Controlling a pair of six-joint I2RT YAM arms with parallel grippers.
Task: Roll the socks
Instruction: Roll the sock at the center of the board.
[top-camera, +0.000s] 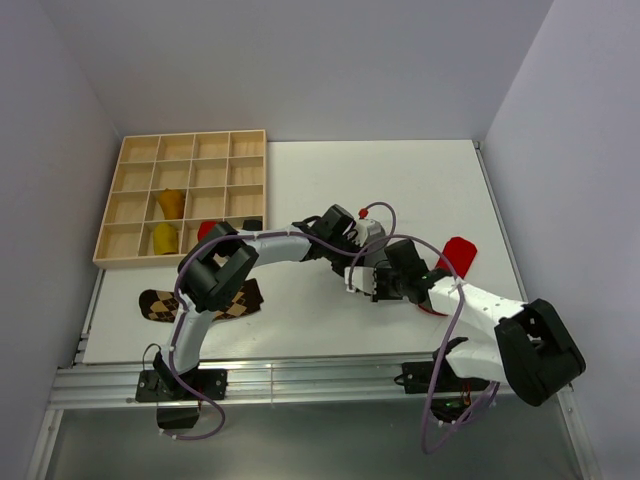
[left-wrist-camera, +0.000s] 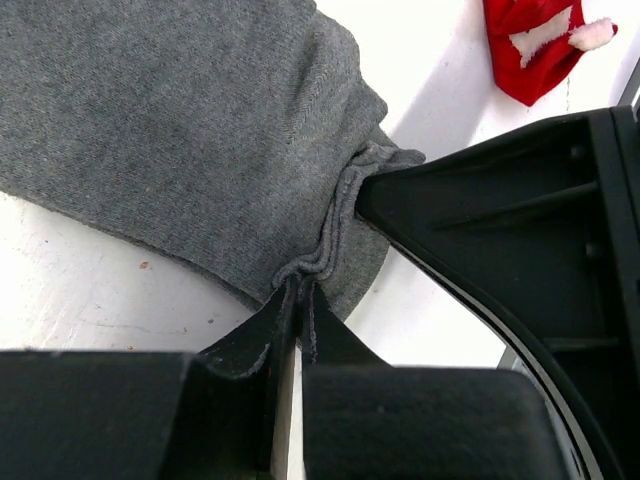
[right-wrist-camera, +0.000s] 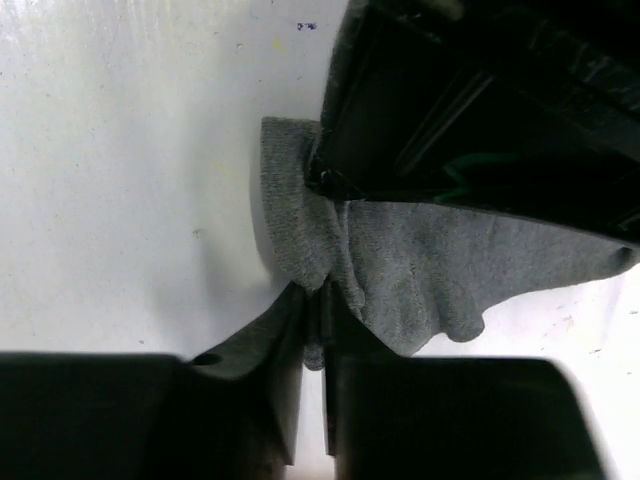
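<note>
Top: both arms meet over mid tabletop (top-camera: 300, 180), cloth under them hidden; red sock (top-camera: 458, 254) right, partly covered
Left wrist: left hand (left-wrist-camera: 297, 300) pinches grey sock (left-wrist-camera: 180, 130) edge
Right wrist: right hand (right-wrist-camera: 316, 310) pinches same sock, part masked by left hand

— Where's the grey sock (left-wrist-camera: 200, 130)?
— Spread on the white table (top-camera: 400, 180), one edge bunched into tight folds.
— And the others?
— The red sock (top-camera: 458, 255) with white marks lies nearby, apart from it. The argyle sock (top-camera: 160, 303) lies flat at the near left. Two mustard bundles (top-camera: 171, 203) sit in neighbouring tray (top-camera: 130, 150) compartments.
</note>
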